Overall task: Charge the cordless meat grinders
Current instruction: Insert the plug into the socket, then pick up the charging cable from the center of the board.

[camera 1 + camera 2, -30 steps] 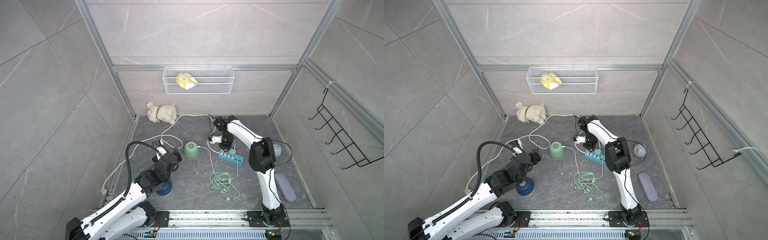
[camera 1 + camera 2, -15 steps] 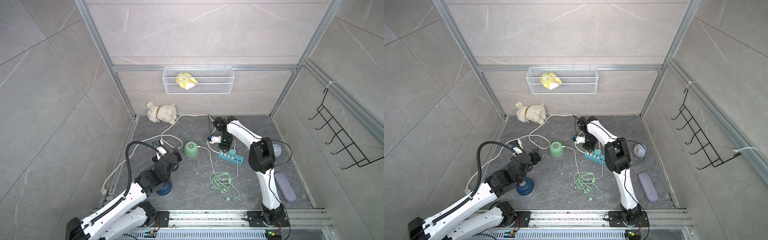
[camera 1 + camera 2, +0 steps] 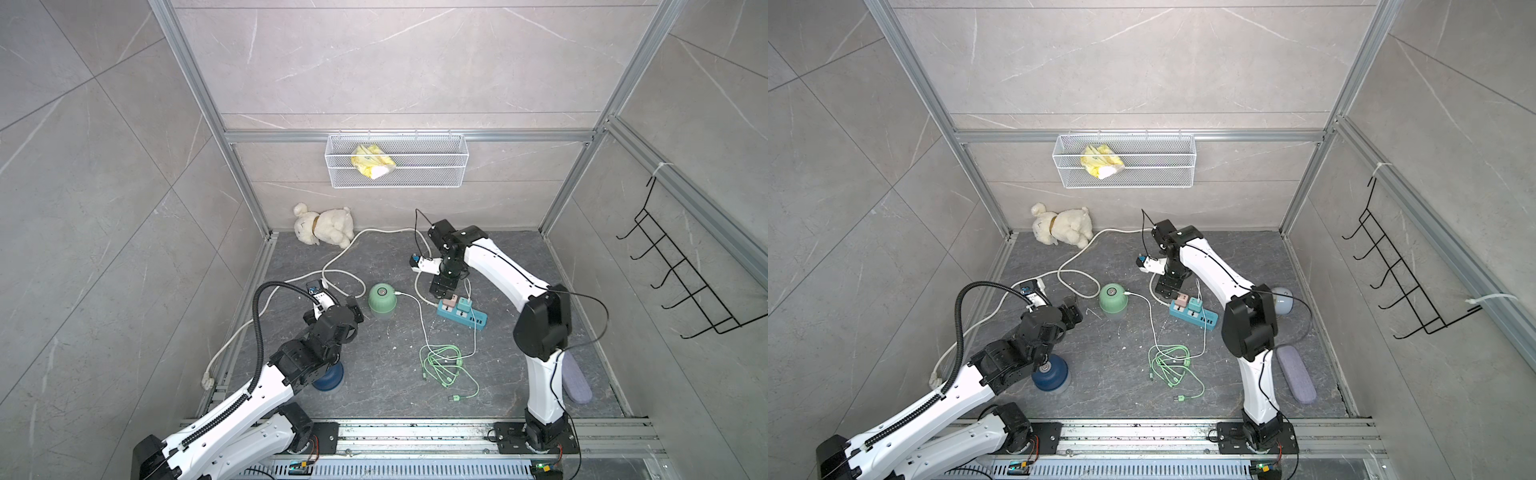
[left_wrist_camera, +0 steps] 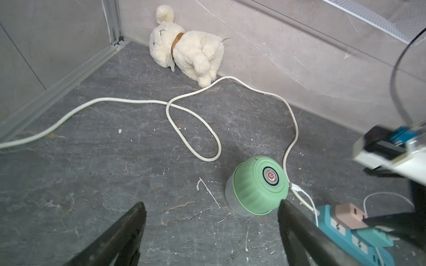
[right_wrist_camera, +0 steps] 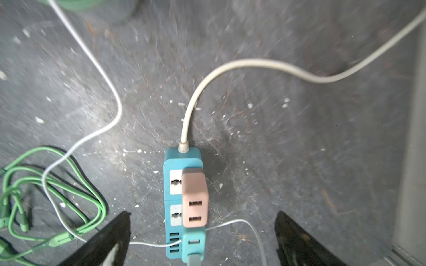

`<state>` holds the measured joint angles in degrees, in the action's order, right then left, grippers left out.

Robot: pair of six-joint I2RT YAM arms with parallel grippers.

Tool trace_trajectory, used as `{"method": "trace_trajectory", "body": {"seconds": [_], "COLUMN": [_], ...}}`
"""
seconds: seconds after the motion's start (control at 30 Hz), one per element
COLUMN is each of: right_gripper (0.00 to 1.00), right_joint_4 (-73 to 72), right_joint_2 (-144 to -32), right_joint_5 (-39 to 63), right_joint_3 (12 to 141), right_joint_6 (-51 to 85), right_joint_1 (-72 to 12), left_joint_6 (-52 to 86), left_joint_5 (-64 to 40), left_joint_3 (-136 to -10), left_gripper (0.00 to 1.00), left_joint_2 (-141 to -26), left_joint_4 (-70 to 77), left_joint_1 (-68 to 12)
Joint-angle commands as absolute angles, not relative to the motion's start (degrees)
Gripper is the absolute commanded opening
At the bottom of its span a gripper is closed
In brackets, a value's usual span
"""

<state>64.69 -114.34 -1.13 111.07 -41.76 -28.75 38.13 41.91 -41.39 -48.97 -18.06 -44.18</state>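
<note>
- Looking from above, in both top views the mint green grinder [image 3: 382, 297] [image 3: 1113, 297] stands upright near the middle of the grey table [image 3: 374, 395]. A thin white cable [image 3: 419, 316] is plugged into its side.
- The navy blue grinder [image 3: 1050, 374] stands near the front left part of the table. It is under the wrist of the left arm, which covers a part of it.
- The left end effector [image 3: 353, 311] hovers just beside the mint green grinder, on its left side, with its fingers spread.
- The right end effector [image 3: 442, 293] points down over the end of the blue power strip [image 3: 473, 322], close above the pink charger [image 3: 450, 301]. A teal charger [image 3: 464, 306] sits next to the pink one. Its jaws stand wide open.
- A bundle of green cable [image 3: 440, 361] lies in front of the strip, and a plush toy [image 3: 324, 226] lies at the back wall.
- In the left wrist view, the two dark fingers [image 4: 124, 230] are wide apart, with only bare table between them. The mint green grinder [image 4: 258, 184] stands at the tip of one finger; I cannot tell if they touch. A white plug sits in the grinder's side.
- In the right wrist view, which is a little blurred, the fingers [image 5: 106, 239] are spread wide and hold nothing. The power strip [image 5: 182, 156] lies below, between them. It carries the pink charger [image 5: 194, 198] and the teal charger [image 5: 193, 244]. The green cable [image 5: 53, 184] lies beside it.
</note>
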Motion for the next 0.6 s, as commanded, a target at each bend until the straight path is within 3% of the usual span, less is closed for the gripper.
{"method": "trace_trajectory", "body": {"seconds": [0.0, 0.3, 0.57], "right_gripper": [0.95, 0.92, 0.88], "right_joint_4": [55.61, 27.33, 38.09], "right_joint_2": [-102.05, -73.43, -66.3], "right_joint_5": [1.76, 1.84, -5.4], "right_joint_3": [105.5, 70.41, 65.41], "right_joint_6": [-37.48, -9.84, 10.21], "right_joint_1": [-29.29, -29.07, -28.75], "left_joint_6": [25.84, 17.32, 19.15], "left_joint_5": [43.42, 29.8, 18.43], "left_joint_3": [-46.4, -47.99, -48.58], "left_gripper": [0.95, 0.96, 0.97], "left_joint_2": [-47.99, -49.88, -55.88], "left_joint_4": [-16.0, -10.75, -7.94], "left_joint_1": [-43.13, -40.78, -40.78]}}
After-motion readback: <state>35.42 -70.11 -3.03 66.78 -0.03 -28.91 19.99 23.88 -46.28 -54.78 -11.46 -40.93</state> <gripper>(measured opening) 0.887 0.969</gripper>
